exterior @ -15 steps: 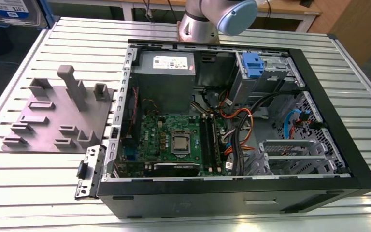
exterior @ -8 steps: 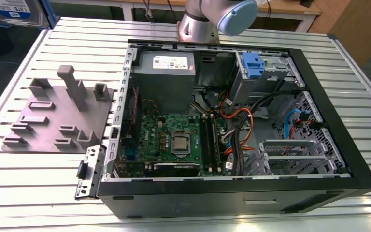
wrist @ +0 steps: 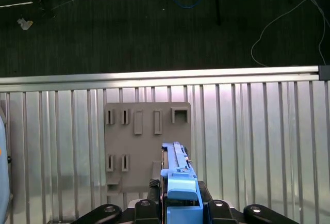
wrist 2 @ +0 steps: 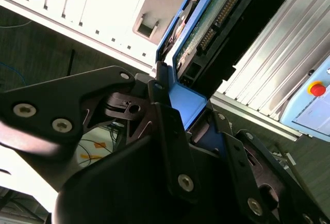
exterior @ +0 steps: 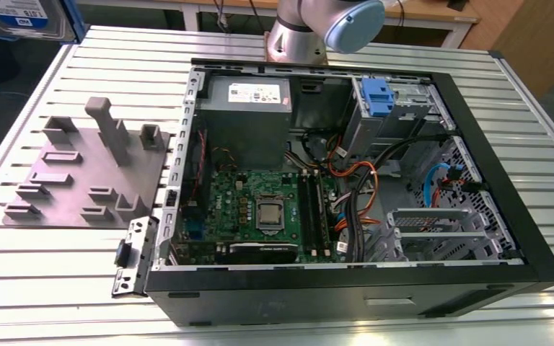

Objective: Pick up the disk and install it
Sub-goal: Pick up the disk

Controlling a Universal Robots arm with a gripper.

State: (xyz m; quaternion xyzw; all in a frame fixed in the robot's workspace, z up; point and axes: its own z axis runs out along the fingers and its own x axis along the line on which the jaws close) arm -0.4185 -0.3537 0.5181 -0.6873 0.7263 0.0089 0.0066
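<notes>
In both wrist views the gripper [wrist 2: 192, 118] [wrist: 179, 206] was clenched on the disk [wrist 2: 219, 20] [wrist: 175, 164], its black fingers [wrist 2: 166, 131] pressed to either side of the blue rail at the near end. The second wrist view showed the disk's green circuit board and a dark connector facing the camera, with a blue rail along its edge. In the first wrist view the disk was seen edge-on, standing out from the jaws over a grey plate [wrist: 147, 126] with raised holders. It looked to be clear of that plate, though the angle made this hard to judge. The plate lay on a table [wrist: 258, 146] of silver slats, and past the table's edge was a dark floor [wrist: 129, 28] with loose cables [wrist: 278, 22]. In the exterior view the open case [exterior: 508, 238] lay on its side nearest the camera. It held the board [exterior: 257, 209] toward the front, a metal cage [exterior: 441, 231] at the exterior view's right, and a grey supply box [exterior: 248, 97] and a blue-fronted bay [exterior: 378, 97] farther back. The plate [exterior: 75, 173] sat beside the case on the exterior view's left. Farthest off, the arm [exterior: 320, 25] rose behind the case, and the disk [exterior: 22, 16], label toward the camera, hung at the far corner on the exterior view's left, well apart from the case.
</notes>
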